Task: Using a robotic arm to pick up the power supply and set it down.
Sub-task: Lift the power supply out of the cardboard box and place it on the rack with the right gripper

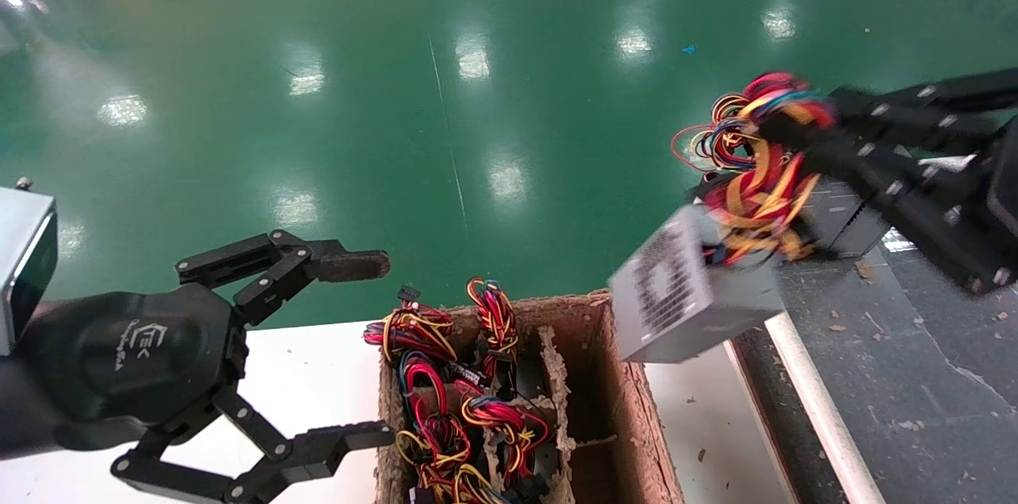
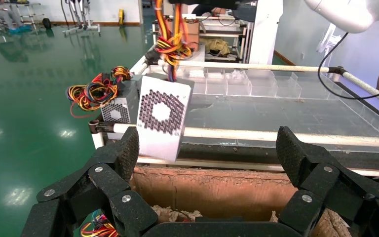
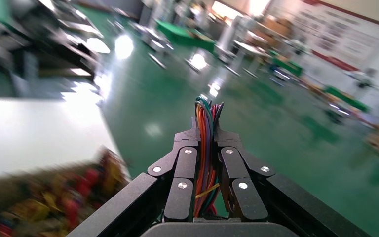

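1. The power supply (image 1: pixel 692 293), a grey metal box with a perforated fan grille, hung in the air by its wire bundle (image 1: pixel 755 194), tilted, with the grille facing toward the robot's left.
2. It hung over the gap between the cardboard box (image 1: pixel 628 409) and the dark conveyor surface (image 1: pixel 899 361); its lower corner sat just above the box's right wall and the white rail (image 1: pixel 811 401) edging the conveyor.
3. The right tool (image 1: pixel 803 130) was clamped on the red, yellow and black wires above the unit; the right wrist view showed its two fingers (image 3: pixel 185 173) pressed together on the bundle (image 3: pixel 207 148), with strands running between them.
4. A second grey power supply (image 2: pixel 121 106) lay on the conveyor just behind the hanging one (image 2: pixel 160 118), its own wires (image 2: pixel 94 91) spilling over the conveyor's end.
5. The cardboard box held more bundled wires (image 1: pixel 453 409) in its left compartments; the compartment along its right wall looked vacant, with ragged divider edges.
6. The left tool (image 1: pixel 374 353) hovered over the white counter (image 1: pixel 310 377) just left of the box, its fingers (image 1: pixel 350 265) spread wide apart and holding nothing.
7. Beyond the box and conveyor lay a glossy green floor (image 1: pixel 477 91), giving open room ahead of both arms.
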Robot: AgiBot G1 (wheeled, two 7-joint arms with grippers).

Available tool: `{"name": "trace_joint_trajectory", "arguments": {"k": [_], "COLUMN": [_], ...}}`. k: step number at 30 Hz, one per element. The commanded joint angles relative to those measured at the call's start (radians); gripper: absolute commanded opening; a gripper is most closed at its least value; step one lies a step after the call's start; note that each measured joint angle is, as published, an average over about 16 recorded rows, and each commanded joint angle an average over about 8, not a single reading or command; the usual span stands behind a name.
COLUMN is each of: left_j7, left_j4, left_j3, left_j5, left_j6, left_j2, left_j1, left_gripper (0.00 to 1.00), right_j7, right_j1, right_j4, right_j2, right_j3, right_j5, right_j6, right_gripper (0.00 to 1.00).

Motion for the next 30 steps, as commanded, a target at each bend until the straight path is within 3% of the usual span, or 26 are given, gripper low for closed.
{"name": "trace_joint_trajectory", "arguments": {"k": [1,7,17,24,30], "left_j7": [0.0,0.0,0.0,0.0,0.0], "left_j4": [0.0,0.0,0.0,0.0,0.0], "left_j3": [0.0,0.0,0.0,0.0,0.0], "left_j5": [0.0,0.0,0.0,0.0,0.0], "left_j6": [0.0,0.0,0.0,0.0,0.0], "left_j2": [0.0,0.0,0.0,0.0,0.0], "left_j1": [0.0,0.0,0.0,0.0,0.0], "left_gripper": [1.0,1.0,1.0,1.0,1.0], "right_j7": [-0.015,-0.084,-0.238,-0.294,-0.31], "right_j1": [-0.015,-0.121,-0.296,-0.341,-0.331], "right_j4": [-0.005,-0.047,-0.206,-0.322,-0.376], "right_j2": [0.027,0.07,0.109,0.111,0.099], "right_j3": [0.021,0.111,0.286,0.336,0.313], "right_j5": [-0.017,-0.012,0.013,0.013,-0.004], "right_j6": [0.035,0.092,0.075,0.057,0.052], "right_gripper": [0.0,0.0,0.0,0.0,0.0]}}
